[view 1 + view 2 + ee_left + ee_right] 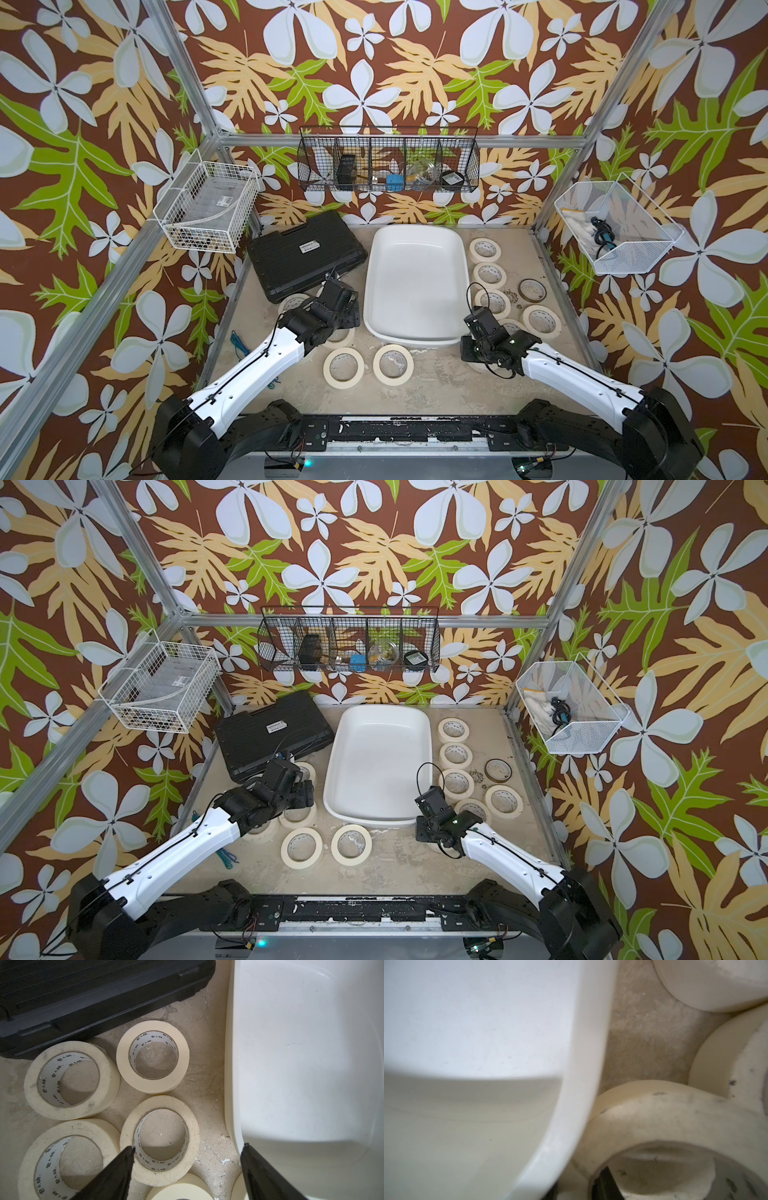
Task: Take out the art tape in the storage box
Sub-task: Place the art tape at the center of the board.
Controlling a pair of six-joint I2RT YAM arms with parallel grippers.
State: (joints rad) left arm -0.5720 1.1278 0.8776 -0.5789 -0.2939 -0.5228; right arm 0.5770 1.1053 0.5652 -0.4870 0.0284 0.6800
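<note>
On the table (436, 386), centre, the storage box (411, 286) sits empty, art tape (392, 365) lying all around it. Right gripper (578, 1186) looks pinched on a roll tight beside the box rim, so lifting could snag there. Left gripper (189, 1146), spread wide over crowded rolls, could bump neighbours.

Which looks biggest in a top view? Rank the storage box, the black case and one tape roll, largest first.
1. storage box
2. black case, clearly smaller
3. tape roll, by far the smallest

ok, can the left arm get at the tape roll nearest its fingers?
Probably yes. The left gripper is open above that tape roll, nothing covers it; the white tub beside it may crowd one finger.
</note>
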